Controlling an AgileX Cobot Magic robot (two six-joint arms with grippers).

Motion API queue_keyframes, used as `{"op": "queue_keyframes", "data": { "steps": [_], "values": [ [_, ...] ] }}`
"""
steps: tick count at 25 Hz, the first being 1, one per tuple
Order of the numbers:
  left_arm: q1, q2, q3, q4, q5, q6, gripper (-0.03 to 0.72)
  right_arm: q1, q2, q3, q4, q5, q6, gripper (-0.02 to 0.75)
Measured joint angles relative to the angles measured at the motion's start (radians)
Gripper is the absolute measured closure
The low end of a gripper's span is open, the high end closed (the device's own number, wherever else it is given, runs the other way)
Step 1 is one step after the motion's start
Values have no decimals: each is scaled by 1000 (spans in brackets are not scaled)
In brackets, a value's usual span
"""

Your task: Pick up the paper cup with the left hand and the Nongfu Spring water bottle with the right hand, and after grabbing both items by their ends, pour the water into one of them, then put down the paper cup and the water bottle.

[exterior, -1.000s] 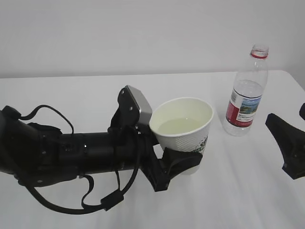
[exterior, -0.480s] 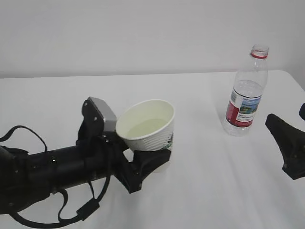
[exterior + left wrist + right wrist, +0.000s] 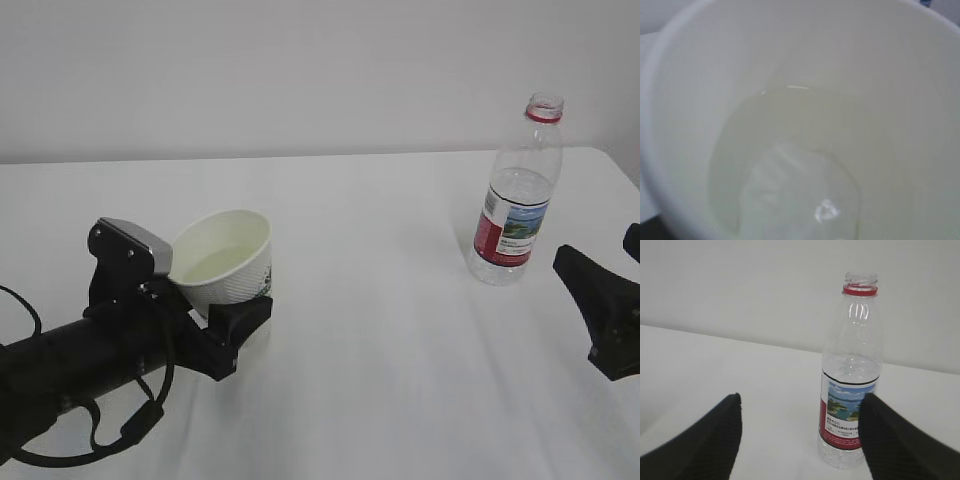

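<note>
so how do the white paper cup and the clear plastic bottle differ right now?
The white paper cup is short, opaque and gripped by the left gripper. The clear plastic bottle is taller, see-through, red-labelled and stands free on the white table, with the open right gripper clear of it. Both are uncapped and hold water.

Your left hand (image 3: 215, 335) sits at the table's (image 3: 380, 330) left side with the cup (image 3: 225, 262) between its fingers, upright and tipped slightly, water in its bottom. Your right hand (image 3: 600, 320) is at the far right edge, fingers spread, with the bottle (image 3: 515, 195) standing just ahead of it on the table, apart from both fingers. Cup and bottle stand well apart.
</note>
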Motion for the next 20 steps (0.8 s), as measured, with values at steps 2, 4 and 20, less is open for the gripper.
{"op": "queue_keyframes", "data": {
  "steps": [2, 4, 20],
  "values": [
    [0, 0, 0, -56, 0, 3, 177, 0, 0, 0, 0, 0, 0, 186],
    [0, 0, 0, -122, 0, 17, 177, 0, 0, 0, 0, 0, 0, 186],
    [0, 0, 0, -584, -2, 134, 177, 0, 0, 0, 0, 0, 0, 186]
  ]
}}
